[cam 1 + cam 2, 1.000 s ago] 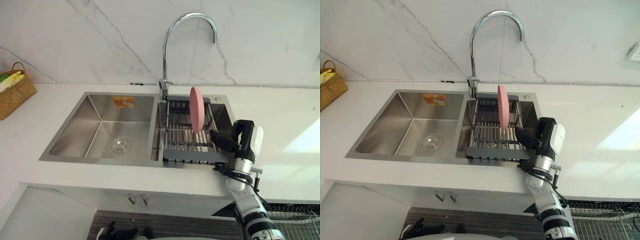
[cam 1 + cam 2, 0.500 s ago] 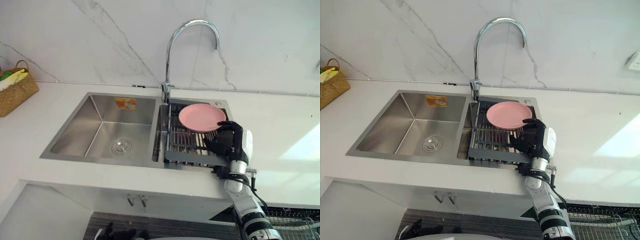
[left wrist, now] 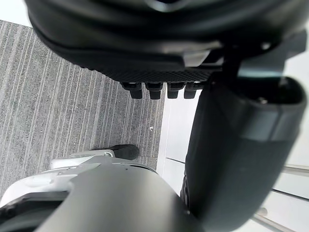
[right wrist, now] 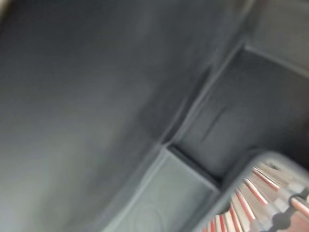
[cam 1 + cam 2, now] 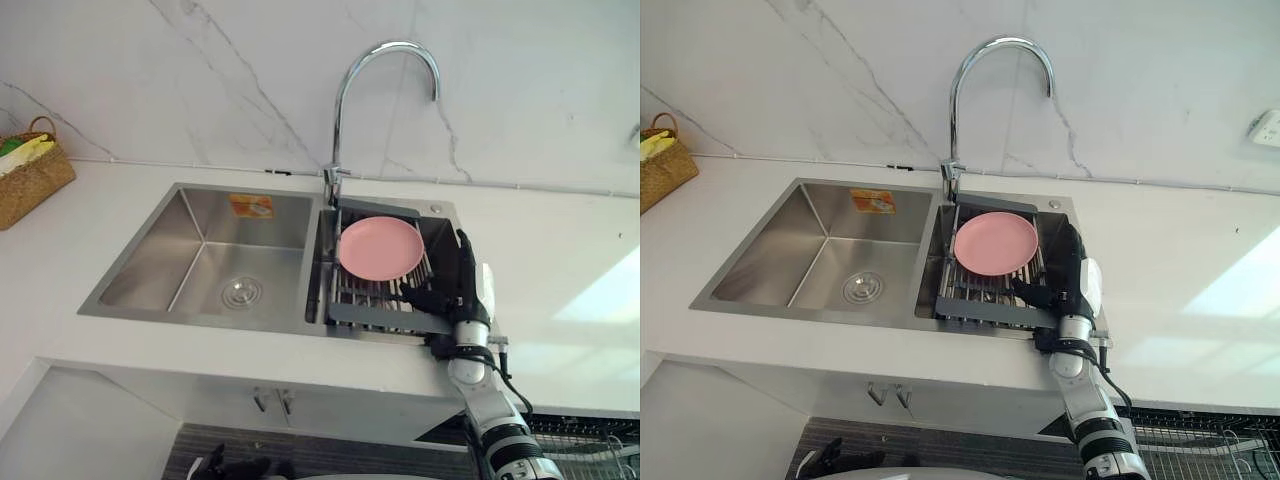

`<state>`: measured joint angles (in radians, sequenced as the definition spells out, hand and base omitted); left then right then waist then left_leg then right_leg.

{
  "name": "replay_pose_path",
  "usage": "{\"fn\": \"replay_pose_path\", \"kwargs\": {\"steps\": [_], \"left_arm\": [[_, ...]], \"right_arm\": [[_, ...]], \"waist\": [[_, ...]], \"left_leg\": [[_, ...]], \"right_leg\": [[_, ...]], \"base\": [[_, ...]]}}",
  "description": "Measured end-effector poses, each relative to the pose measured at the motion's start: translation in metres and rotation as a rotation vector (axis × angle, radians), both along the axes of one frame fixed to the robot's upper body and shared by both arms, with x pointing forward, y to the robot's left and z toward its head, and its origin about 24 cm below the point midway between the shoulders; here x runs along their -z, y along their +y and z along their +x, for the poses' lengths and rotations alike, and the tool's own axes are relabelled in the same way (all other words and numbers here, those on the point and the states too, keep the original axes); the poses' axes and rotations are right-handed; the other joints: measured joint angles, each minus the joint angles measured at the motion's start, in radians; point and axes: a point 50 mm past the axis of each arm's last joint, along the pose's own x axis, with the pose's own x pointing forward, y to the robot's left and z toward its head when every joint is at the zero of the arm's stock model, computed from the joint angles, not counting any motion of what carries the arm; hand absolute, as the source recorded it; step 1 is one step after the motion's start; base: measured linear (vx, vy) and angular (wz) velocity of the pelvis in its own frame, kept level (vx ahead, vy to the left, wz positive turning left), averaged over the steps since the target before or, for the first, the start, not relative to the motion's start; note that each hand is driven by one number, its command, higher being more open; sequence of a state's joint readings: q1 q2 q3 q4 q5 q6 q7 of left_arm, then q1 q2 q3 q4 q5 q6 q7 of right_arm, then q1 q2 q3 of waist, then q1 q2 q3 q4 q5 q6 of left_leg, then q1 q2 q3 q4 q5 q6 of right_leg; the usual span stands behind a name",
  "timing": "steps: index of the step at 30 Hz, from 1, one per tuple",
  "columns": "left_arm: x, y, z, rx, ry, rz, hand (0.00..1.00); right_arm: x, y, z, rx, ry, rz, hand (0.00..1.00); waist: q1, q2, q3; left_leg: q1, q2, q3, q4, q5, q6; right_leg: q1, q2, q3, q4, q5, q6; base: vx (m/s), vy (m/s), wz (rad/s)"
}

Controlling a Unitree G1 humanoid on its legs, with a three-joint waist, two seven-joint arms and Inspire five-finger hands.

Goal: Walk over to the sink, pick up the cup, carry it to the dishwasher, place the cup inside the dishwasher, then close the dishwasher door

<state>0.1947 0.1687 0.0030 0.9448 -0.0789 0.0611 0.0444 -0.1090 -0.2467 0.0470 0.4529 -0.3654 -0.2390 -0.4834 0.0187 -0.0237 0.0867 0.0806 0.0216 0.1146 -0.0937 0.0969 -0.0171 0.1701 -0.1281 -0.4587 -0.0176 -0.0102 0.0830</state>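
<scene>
Where the white marble table [image 5: 560, 240] carries a double stainless-steel sink [image 5: 190, 260], a dark slatted drying rack [image 5: 378, 315] spans the right basin. A round pink plate [image 5: 380, 248] rests on the rack. The right hand [image 5: 462, 285] stands just beside the plate, fingers straight, holding nothing. The left hand [image 3: 159, 48] hangs with fingers relaxed and empty.

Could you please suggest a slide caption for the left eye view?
Open right hand beside a pink plate lying on the rack in the right sink basin.
</scene>
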Motion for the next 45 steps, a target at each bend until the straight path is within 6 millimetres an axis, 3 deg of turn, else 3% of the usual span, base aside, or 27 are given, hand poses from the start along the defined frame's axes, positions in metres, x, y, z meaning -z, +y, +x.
{"fn": "replay_pose_path", "kwargs": {"steps": [19,32,33,40,45], "left_arm": [[-0.001,0.003,0.001,-0.006,0.002,-0.003,1.0],[0.0,0.003,0.0,0.0,0.01,-0.016,1.0],[0.0,0.003,0.0,0.001,0.009,-0.017,1.0],[-0.001,0.003,0.001,0.004,0.007,-0.02,1.0],[-0.002,0.004,0.007,0.02,-0.008,-0.023,1.0]], "right_arm": [[-0.023,0.016,0.016,-0.362,0.022,-0.544,1.0],[-0.022,0.017,0.037,-0.436,0.099,-0.67,1.0],[-0.022,0.017,0.038,-0.436,0.101,-0.676,0.0],[-0.023,0.018,0.042,-0.448,0.099,-0.738,0.0],[-0.022,0.013,0.047,-0.472,0.124,-0.883,0.0]], "waist": [[0.011,0.001,0.0],[0.012,0.002,0.0],[0.013,0.002,0.0],[0.015,0.001,0.0],[0.041,-0.01,0.008]], "left_leg": [[-0.014,-0.002,-0.009,0.0,0.006,0.001],[-0.024,0.003,-0.022,0.0,0.021,-0.001],[-0.027,0.004,-0.022,0.0,0.02,0.0],[-0.031,0.005,-0.021,0.0,0.022,0.001],[-0.037,0.005,-0.026,0.0,0.025,0.002]], "right_leg": [[-0.013,-0.002,-0.009,0.001,0.001,0.001],[-0.013,0.008,-0.035,-0.007,0.003,0.0],[-0.015,0.009,-0.038,-0.007,0.003,-0.001],[-0.017,0.009,-0.042,-0.008,0.007,-0.002],[-0.016,0.009,-0.054,-0.007,0.007,-0.003]], "base": [[0.0,0.0,0.01],[-0.02,0.003,0.03],[0.0,0.0,0.0],[0.0,0.0,0.0],[0.02,-0.003,0.07]]}}
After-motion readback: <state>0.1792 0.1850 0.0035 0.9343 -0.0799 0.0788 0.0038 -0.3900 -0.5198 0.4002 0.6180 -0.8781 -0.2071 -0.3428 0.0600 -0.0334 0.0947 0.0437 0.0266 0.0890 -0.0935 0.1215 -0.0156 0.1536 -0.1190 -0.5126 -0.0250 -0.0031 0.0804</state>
